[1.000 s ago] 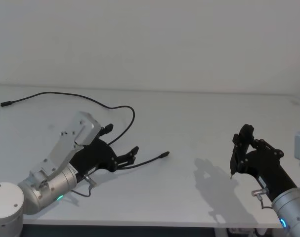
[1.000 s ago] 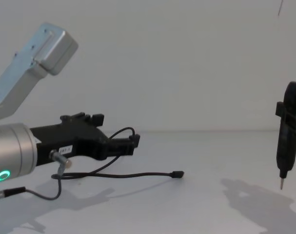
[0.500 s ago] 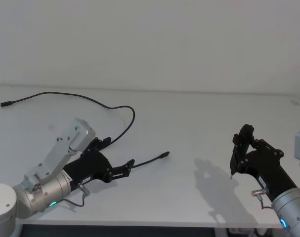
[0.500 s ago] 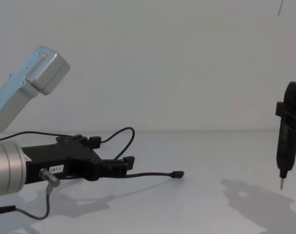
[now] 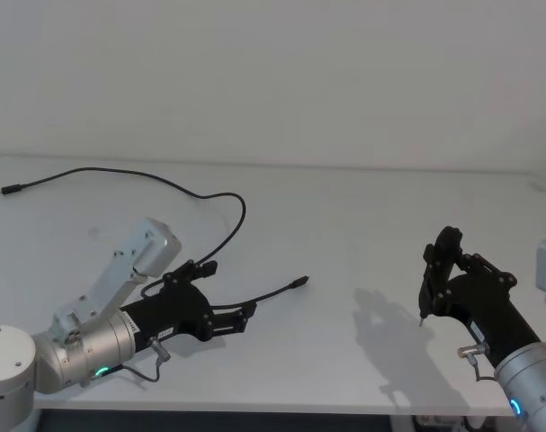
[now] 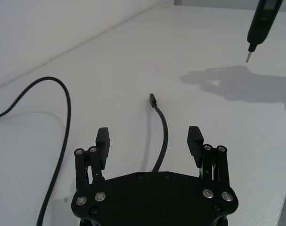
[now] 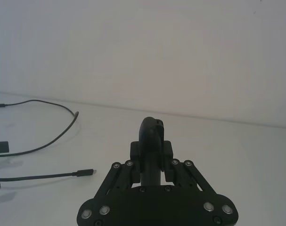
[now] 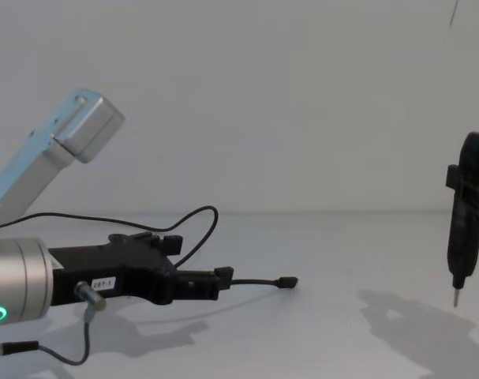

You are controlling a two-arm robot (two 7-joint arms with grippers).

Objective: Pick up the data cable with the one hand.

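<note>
The data cable (image 5: 147, 175) is a thin black cord looping across the white table, ending in a small plug (image 5: 301, 283). My left gripper (image 5: 228, 290) lies low over the table, open, with the cable's end stretch (image 6: 164, 132) running between its fingers (image 6: 102, 141) and untouched by them. In the chest view the left gripper (image 8: 203, 264) sits just left of the plug (image 8: 286, 282). My right gripper (image 5: 442, 259) hangs above the table at the right, shut on a black pen-shaped tool (image 8: 464, 229) that points down.
A short dark wire with a silver plug (image 8: 85, 292) dangles from the left wrist. The table's front edge (image 5: 299, 409) runs close below both arms. The tool's shadow (image 5: 385, 324) falls on bare table between the arms.
The left gripper dropped lower, drew back, then slid forward along the table, so the cable's end stretch now lies between its open fingers. The right arm has not moved.
</note>
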